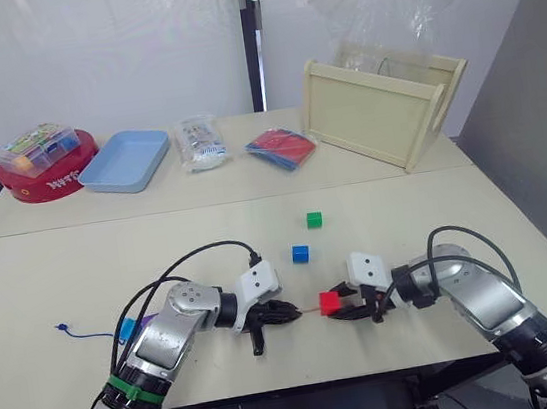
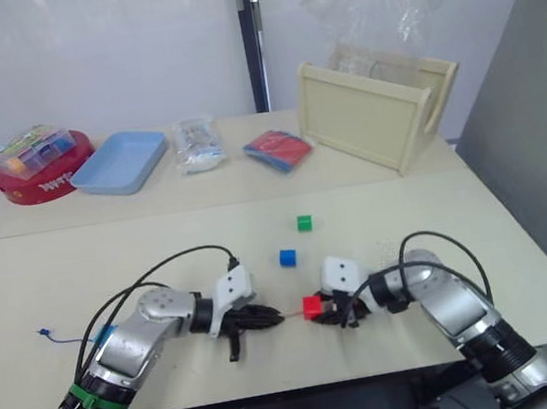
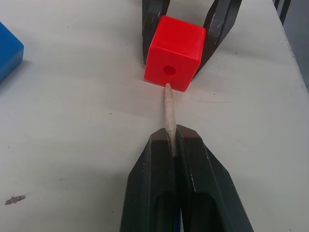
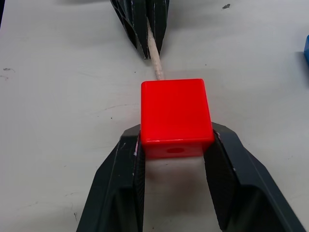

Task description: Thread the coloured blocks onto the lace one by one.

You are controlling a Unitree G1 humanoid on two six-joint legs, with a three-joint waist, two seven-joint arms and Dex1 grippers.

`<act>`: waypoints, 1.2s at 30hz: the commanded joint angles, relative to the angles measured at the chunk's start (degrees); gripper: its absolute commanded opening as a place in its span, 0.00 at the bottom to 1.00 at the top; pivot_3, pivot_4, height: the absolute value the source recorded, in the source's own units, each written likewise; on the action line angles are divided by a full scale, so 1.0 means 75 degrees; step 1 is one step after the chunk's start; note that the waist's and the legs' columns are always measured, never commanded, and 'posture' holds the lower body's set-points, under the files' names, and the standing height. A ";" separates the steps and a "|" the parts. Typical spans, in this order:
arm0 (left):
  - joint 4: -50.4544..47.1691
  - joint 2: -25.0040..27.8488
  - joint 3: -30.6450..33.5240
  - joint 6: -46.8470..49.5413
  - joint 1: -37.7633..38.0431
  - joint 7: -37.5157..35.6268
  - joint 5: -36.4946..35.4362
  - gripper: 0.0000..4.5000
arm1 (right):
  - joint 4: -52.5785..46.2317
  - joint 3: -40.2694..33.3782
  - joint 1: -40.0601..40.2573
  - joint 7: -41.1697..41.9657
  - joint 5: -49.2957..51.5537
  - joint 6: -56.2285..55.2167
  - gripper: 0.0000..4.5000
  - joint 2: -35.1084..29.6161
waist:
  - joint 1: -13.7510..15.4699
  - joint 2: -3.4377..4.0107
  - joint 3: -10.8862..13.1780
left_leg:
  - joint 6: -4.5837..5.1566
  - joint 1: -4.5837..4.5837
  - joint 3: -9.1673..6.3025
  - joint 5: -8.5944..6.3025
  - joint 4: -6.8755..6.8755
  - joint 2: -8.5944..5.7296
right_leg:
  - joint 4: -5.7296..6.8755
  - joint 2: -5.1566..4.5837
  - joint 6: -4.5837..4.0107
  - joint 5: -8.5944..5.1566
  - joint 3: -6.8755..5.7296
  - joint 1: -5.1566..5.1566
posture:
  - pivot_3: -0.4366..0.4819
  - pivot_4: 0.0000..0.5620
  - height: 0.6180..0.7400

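Near the table's (image 1: 40,266) front edge, the left gripper (image 3: 172,140) pinches the lace's (image 1: 87,336) pale tip (image 3: 168,108) shut, pointing it at the hole in the red block (image 1: 329,303). The right gripper (image 4: 175,145) clamps that block from both sides on the tabletop. Both forearms lie low, angled inward. Blue block (image 1: 300,253) and green block (image 1: 314,219) sit behind with open room around. A cyan block (image 1: 127,330) peeks out behind the left arm, partly hidden. The lace trails toward the left edge.
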 commanded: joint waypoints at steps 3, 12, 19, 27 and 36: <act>-0.0240 -0.0281 0.0012 -0.0013 -0.0223 0.0035 -0.0165 0.00 | -0.0367 0.0014 0.0022 -0.0001 0.0058 0.0117 0.26 0.0135 | 0.0004 0.0000 0.0000 | 0.0000 0.0000 0.0000 0.0000 0.0000 0.0000 | 0.0000 0.0000 0.0000 0.0000 0.0000 0.0000 | 0.48 0.27 1.00; -0.0375 -0.0268 0.0092 0.0046 -0.0158 -0.0091 -0.0326 0.00 | -0.0326 0.0029 0.0052 0.0064 0.0024 0.0103 0.26 0.0096 | 0.0003 0.0000 0.0000 | 0.0000 0.0000 0.0000 0.0000 0.0000 0.0000 | 0.0000 0.0000 0.0000 0.0000 0.0000 0.0000 | 0.48 0.27 1.00; -0.0601 -0.0297 0.0095 0.0136 -0.0121 -0.0237 -0.0535 0.00 | -0.0410 0.0117 0.0072 0.0199 0.0055 0.0215 0.26 0.0072 | 0.0006 0.0000 0.0000 | 0.0000 -0.0001 0.0000 0.0000 0.0000 0.0000 | 0.0000 -0.0001 0.0000 0.0000 0.0000 0.0000 | 0.48 0.27 1.00; -0.0437 -0.0378 0.0092 0.0044 -0.0203 -0.0222 -0.0457 0.00 | -0.0475 0.0133 0.0055 0.0281 -0.0019 0.0288 0.26 0.0069 | 0.0011 0.0000 0.0000 | 0.0000 -0.0002 -0.0001 0.0000 0.0001 -0.0001 | -0.0001 -0.0001 0.0000 0.0000 0.0000 0.0000 | 0.48 0.27 1.00; 0.0037 -0.0993 -0.0286 -0.0371 -0.0612 -0.0334 -0.0319 0.00 | -0.0815 0.0325 0.0056 0.0305 -0.0073 0.0567 0.26 0.0146 | 0.0024 0.0000 0.0000 | -0.0001 -0.0003 0.0000 0.0001 0.0003 -0.0002 | 0.0000 -0.0001 0.0000 0.0000 0.0000 0.0000 | 0.48 0.27 1.00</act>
